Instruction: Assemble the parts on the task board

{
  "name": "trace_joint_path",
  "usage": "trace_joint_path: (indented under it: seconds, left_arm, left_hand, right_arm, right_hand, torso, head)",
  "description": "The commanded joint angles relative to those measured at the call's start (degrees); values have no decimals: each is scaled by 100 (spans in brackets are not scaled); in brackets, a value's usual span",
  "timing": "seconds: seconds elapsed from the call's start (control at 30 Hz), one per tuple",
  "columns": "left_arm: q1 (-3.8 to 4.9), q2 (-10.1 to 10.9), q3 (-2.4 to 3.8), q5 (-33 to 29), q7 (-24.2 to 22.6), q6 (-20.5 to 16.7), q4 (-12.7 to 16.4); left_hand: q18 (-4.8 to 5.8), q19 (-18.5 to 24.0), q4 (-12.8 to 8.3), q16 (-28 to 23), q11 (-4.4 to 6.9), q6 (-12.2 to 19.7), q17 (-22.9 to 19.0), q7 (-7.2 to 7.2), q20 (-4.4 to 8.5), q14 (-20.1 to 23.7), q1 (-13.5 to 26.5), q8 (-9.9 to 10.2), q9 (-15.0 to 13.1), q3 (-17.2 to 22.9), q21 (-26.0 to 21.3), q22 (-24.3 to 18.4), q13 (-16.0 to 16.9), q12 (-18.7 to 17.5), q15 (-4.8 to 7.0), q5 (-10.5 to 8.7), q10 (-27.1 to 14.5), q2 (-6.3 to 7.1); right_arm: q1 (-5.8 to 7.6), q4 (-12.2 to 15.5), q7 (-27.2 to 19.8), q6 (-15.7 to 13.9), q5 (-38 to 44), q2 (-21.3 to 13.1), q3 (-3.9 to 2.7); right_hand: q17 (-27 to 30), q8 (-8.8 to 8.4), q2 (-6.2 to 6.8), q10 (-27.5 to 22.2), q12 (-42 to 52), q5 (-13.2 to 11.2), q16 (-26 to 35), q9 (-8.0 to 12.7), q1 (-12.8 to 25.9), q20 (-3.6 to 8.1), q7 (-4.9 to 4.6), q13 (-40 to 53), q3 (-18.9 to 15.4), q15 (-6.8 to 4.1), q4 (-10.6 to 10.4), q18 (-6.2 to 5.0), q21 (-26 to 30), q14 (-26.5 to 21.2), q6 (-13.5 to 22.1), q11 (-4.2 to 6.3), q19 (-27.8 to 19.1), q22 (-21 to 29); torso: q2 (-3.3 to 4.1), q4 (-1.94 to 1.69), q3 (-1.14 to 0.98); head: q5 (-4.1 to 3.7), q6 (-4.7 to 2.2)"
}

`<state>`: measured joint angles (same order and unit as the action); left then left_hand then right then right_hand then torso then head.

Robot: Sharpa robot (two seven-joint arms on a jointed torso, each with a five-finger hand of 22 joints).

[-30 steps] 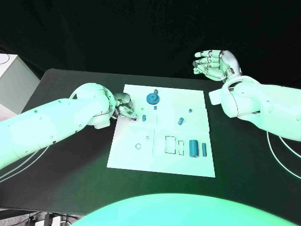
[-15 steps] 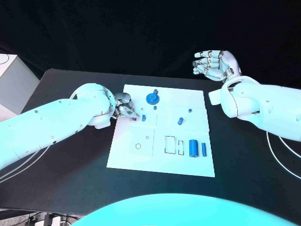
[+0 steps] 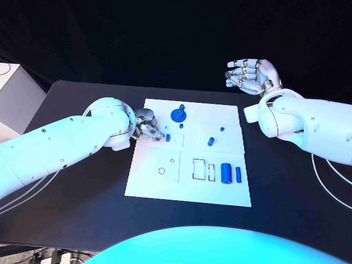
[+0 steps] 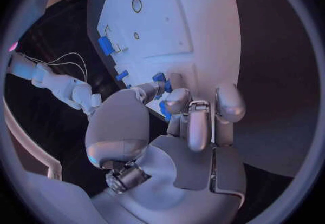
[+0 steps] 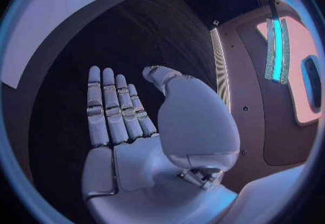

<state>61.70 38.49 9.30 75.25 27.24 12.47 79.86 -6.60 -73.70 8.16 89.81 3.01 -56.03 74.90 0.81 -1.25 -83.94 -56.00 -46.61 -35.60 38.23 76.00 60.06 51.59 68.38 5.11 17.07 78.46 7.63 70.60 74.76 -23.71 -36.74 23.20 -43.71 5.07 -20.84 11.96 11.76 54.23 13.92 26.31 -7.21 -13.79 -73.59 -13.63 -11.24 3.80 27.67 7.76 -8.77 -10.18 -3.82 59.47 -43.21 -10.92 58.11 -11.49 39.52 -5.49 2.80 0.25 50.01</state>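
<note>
Broadly, a matte black table (image 3: 81, 198) is seen carrying the task board (image 3: 188, 190), a flat white rectangular plate set in its middle. The left arm (image 3: 57, 146) is a smooth white shell coming in low over the table, and most of the left hand (image 3: 147, 125) shows past it in the head view. That hand is placed at the board's left edge, near the far end. In the left wrist view its silver fingers (image 4: 192, 121) are curled close together around small blue parts (image 4: 162, 84) on the board; whether one is actually pinched cannot be told, as the fingertips hide the contact.

The right hand (image 3: 247, 76) is held up beyond the far right corner of the board, well apart from it, with the fingers straight, side by side, and nothing held between them and the thumb.

On the board, a round blue disc (image 3: 177, 115) is seen near the far edge, a thick blue cylinder (image 3: 226, 172) beside a thinner blue rod (image 3: 238, 175) towards the near right, and a small tilted blue piece (image 3: 211, 142) in the middle. Outlined recesses are faintly visible, but their depth cannot be judged.
</note>
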Motion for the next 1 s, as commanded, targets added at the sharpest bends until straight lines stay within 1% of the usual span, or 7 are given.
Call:
trace_joint_path:
  seconds: [0.03,0.1,0.13,0.17,0.27,0.4,1.0]
  left_arm:
    - [-45,0,-36,25,48,82,-40]
    - [-45,2,-36,26,50,71,-42]
    - [-45,4,-36,27,52,59,-42]
    - [-45,4,-36,27,52,57,-42]
    - [-45,6,-36,38,57,31,-40]
    - [-45,13,-36,63,63,17,-34]
    - [-46,57,-34,35,81,159,15]
  left_hand:
    - [58,3,12,19,-10,35,1510,-16,19,-606,-16,27,5,-42,-25,-8,-6,-35,30,17,-21,29]
    - [55,3,-81,19,6,68,1510,-30,28,-606,-295,41,17,74,-32,-13,9,-45,42,84,-25,-105]
    - [55,7,-151,19,0,87,1510,-19,29,-606,-420,46,22,200,-37,-21,15,-54,40,107,-30,-128]
    - [55,7,-151,19,0,87,1510,-19,29,-606,-420,46,22,200,-37,-21,15,-54,40,107,-30,-128]
    - [55,5,-368,19,-24,105,1510,16,20,-606,-577,34,28,747,-34,-16,33,-78,21,155,-38,-120]
    - [56,5,-464,19,-27,103,1510,21,11,-606,-554,16,26,1020,-29,-10,35,-95,18,169,-37,-103]
    - [64,-21,-573,19,-28,99,1510,26,9,-606,-531,-5,22,1258,3,44,40,-110,17,172,-34,-66]
  right_arm:
    - [-4,6,-40,85,15,0,0]
    - [-4,5,-39,85,15,0,0]
    - [-4,5,-39,85,15,-1,0]
    - [-4,5,-39,85,15,-2,0]
    - [-5,6,-38,87,15,-4,1]
    - [-5,8,-38,89,14,-6,1]
    - [-6,19,-35,93,14,-13,4]
  right_hand:
    - [6,-33,0,-11,-32,21,22,6,22,-36,-401,-9,-31,34,0,-29,2,23,-51,-40,-2,5]
    - [6,-33,0,-11,-32,21,22,6,22,-36,-401,-9,-31,34,0,-29,2,23,-51,-40,-2,5]
    - [6,-33,0,-11,-32,21,22,6,22,-36,-401,-9,-31,34,0,-29,2,23,-51,-40,-2,5]
    - [6,-33,0,-11,-32,21,22,6,22,-36,-401,-9,-31,34,0,-29,2,23,-51,-40,-2,5]
    - [6,-33,0,-11,-32,21,22,6,22,-36,-401,-9,-31,34,0,-29,2,23,-51,-40,-2,5]
    - [6,-33,0,-11,-32,21,22,6,22,-36,-401,-9,-31,34,0,-29,2,23,-51,-40,-2,5]
    - [23,-38,-9,-16,-31,24,33,11,36,-39,-402,-9,-44,37,2,-29,2,23,-53,-42,-3,38]
  torso:
    - [0,0,0]
    - [1,0,1]
    - [2,1,0]
    - [2,1,1]
    - [1,0,1]
    - [1,0,1]
    - [0,1,0]
  head:
    - [2,-1]
    - [3,-1]
    - [4,-1]
    - [4,-1]
    - [5,-1]
    - [8,-1]
    - [5,-1]
